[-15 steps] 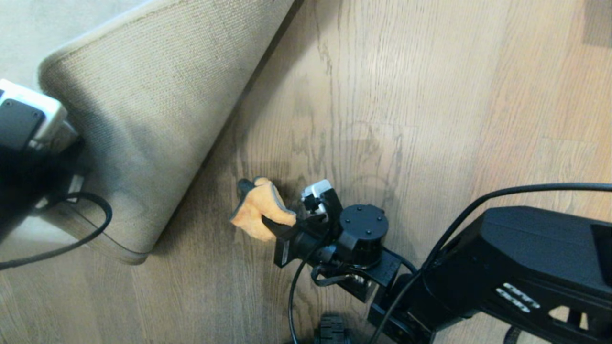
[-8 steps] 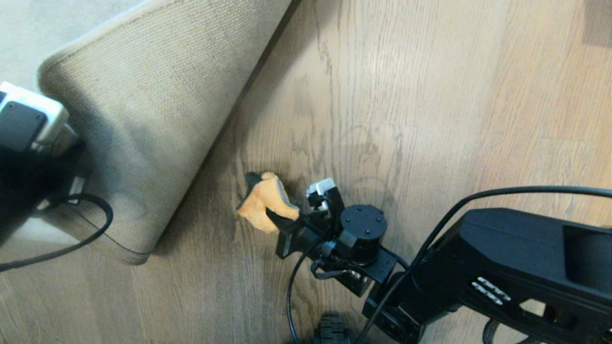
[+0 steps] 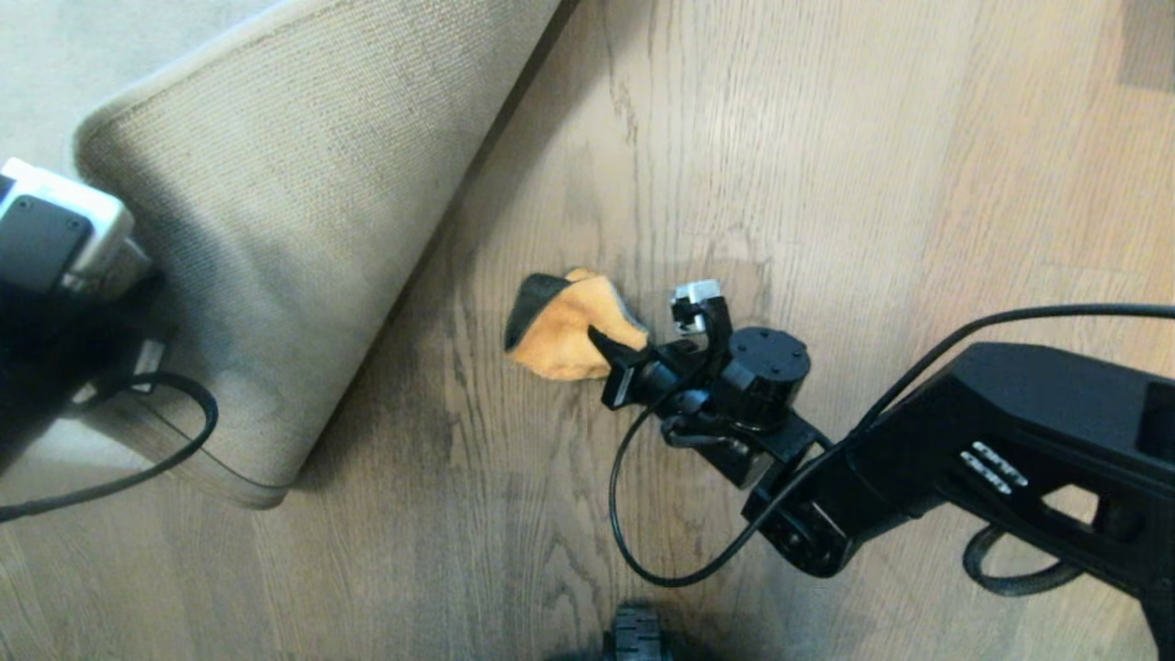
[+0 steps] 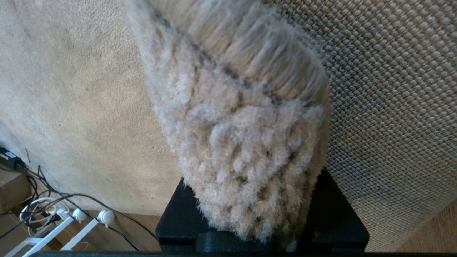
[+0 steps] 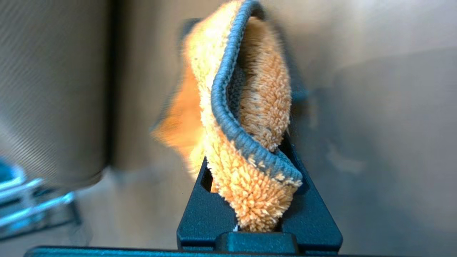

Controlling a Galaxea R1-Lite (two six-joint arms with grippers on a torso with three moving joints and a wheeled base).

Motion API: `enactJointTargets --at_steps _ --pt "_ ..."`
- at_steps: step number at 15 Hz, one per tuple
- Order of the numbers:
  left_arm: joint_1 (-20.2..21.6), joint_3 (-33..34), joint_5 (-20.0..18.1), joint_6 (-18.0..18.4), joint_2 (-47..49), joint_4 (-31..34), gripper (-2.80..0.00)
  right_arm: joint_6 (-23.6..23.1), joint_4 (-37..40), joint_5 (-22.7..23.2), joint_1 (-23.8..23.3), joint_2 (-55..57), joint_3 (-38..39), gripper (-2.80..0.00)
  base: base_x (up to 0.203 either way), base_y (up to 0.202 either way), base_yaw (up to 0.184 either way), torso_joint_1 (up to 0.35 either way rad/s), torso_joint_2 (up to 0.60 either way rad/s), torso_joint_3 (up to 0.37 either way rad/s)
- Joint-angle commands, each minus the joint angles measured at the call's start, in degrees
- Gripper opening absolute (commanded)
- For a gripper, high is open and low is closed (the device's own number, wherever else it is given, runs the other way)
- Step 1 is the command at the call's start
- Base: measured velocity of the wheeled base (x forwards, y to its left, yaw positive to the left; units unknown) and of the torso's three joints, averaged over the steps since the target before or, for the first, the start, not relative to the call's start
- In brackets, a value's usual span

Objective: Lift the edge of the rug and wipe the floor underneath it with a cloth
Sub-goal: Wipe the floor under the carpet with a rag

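The right gripper (image 3: 587,340), clamping the cloth (image 3: 565,330), swept away from the rug edge (image 4: 246,142) the left gripper (image 4: 262,228) pinched; firm floor (image 3: 826,184) pressure seemed wise.

Head view steeply down over floor (image 3: 826,138); wrist views close behind end effectors.

Dark patch (image 3: 1147,41) at far right corner. Small black wheel-like part (image 3: 636,633) at near edge, centre. Left wrist view: white rack (image 4: 53,232) w/ tangled black and white cables (image 4: 43,207), dark box (image 4: 9,159) beside.
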Motion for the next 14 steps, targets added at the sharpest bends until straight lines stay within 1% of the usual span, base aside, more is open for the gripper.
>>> enactJointTargets --at_steps 1,3,5,8,11,14 --pt "0.02 0.01 0.06 0.25 0.13 -0.21 -2.8 0.04 -0.39 0.0 -3.38 -2.41 0.03 -2.8 0.0 0.0 0.0 0.0 0.0 0.0" --pt "0.02 0.01 0.06 0.25 0.22 -0.29 -2.8 0.04 -0.39 0.05 -4.27 -3.09 0.19 -2.8 0.0 0.0 0.0 0.0 0.0 0.0" --pt "0.02 0.01 0.06 0.25 0.22 -0.29 -2.8 0.04 -0.48 0.05 -4.07 -3.45 0.85 -2.8 0.0 0.0 0.0 0.0 0.0 0.0" --pt "0.02 0.01 0.15 0.31 0.22 -1.14 -2.8 -0.03 -0.71 0.05 -1.69 -3.68 2.31 -2.8 0.0 0.0 0.0 0.0 0.0 0.0" --pt "0.02 0.01 0.12 0.25 0.22 -1.17 -2.8 -0.05 -2.04 0.04 3.42 -4.66 7.2 -2.8 0.0 0.0 0.0 0.0 0.0 0.0" --pt "-0.02 0.01 0.06 0.25 0.48 -1.17 -2.8 -0.01 -4.46 -0.03 10.13 -4.79 12.2 -2.8 0.0 0.0 0.0 0.0 0.0 0.0"
